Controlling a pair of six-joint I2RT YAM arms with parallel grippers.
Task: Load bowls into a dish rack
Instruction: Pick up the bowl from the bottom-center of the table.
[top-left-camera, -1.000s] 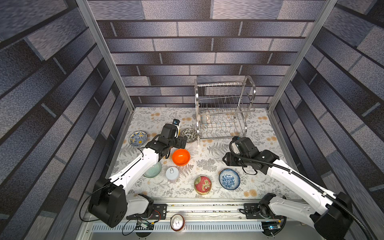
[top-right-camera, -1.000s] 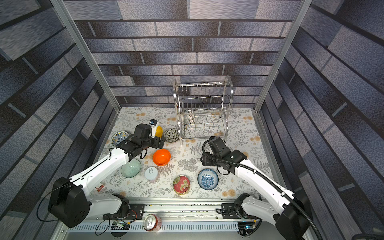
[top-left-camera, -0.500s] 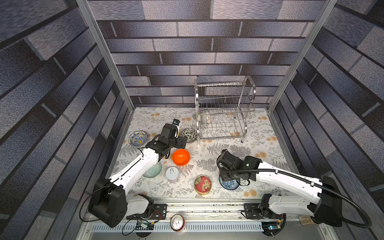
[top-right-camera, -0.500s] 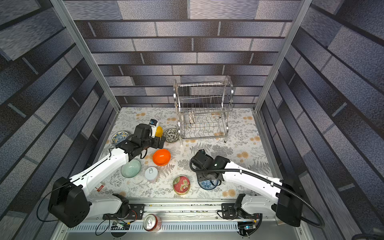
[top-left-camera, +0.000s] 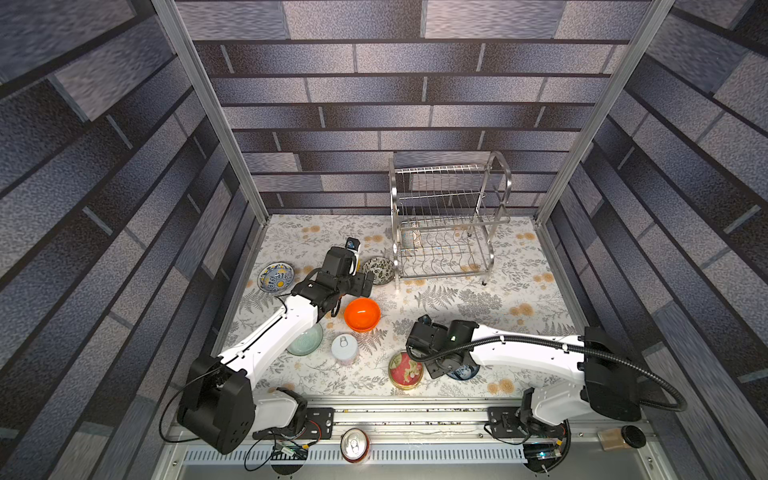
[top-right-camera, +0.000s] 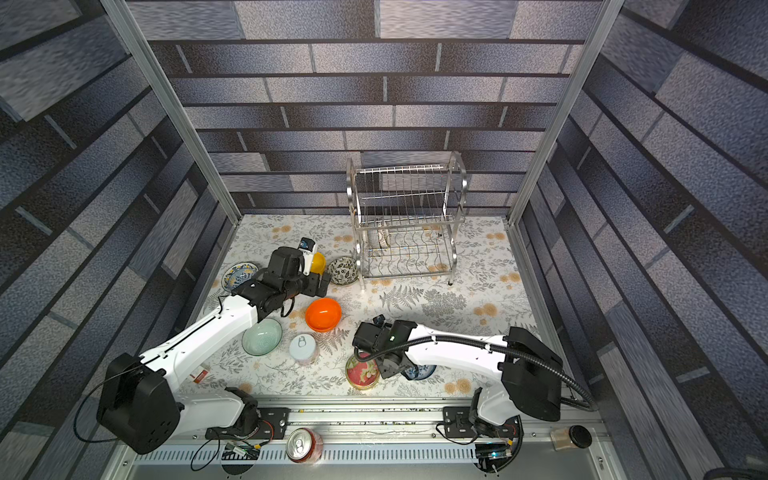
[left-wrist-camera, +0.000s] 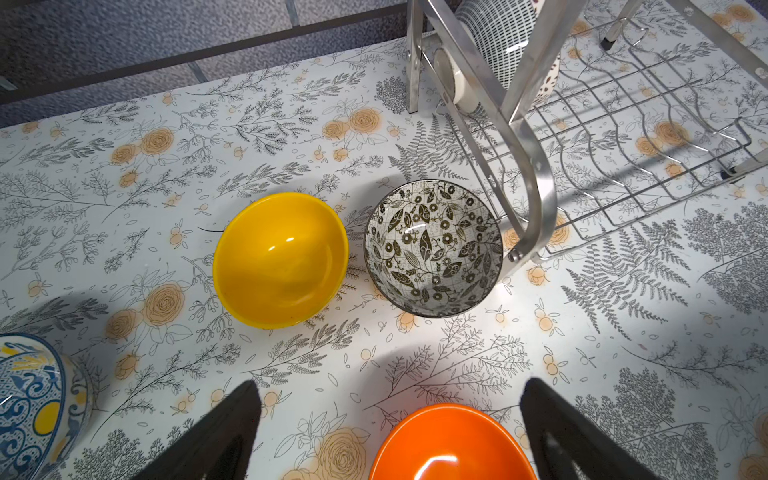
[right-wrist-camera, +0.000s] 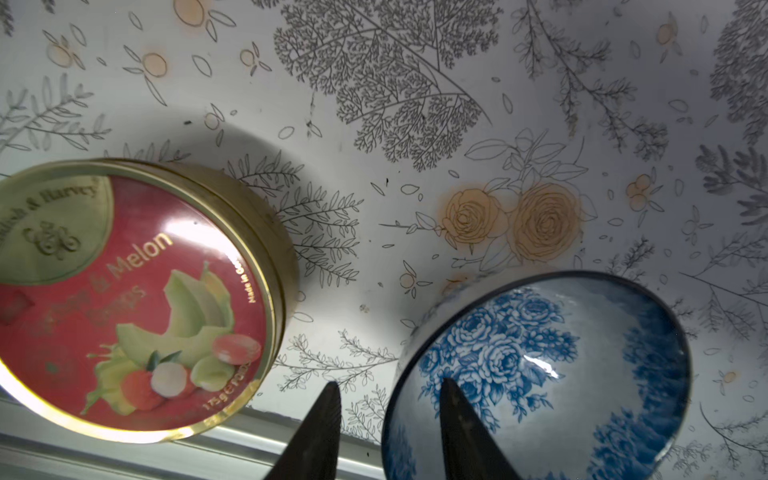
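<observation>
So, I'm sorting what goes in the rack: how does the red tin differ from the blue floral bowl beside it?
The red tin is flat, lidded and gold-rimmed, with a fruit picture; the blue floral bowl is open and deeper, with blue roses inside. The right gripper straddles the bowl's rim, one finger inside; the tin is untouched. Both are round.

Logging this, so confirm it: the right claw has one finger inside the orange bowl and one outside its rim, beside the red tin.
Wrong bowl: the right claw has one finger inside the blue floral bowl and one outside its rim, beside the red tin. The right wrist view shows it.
</observation>
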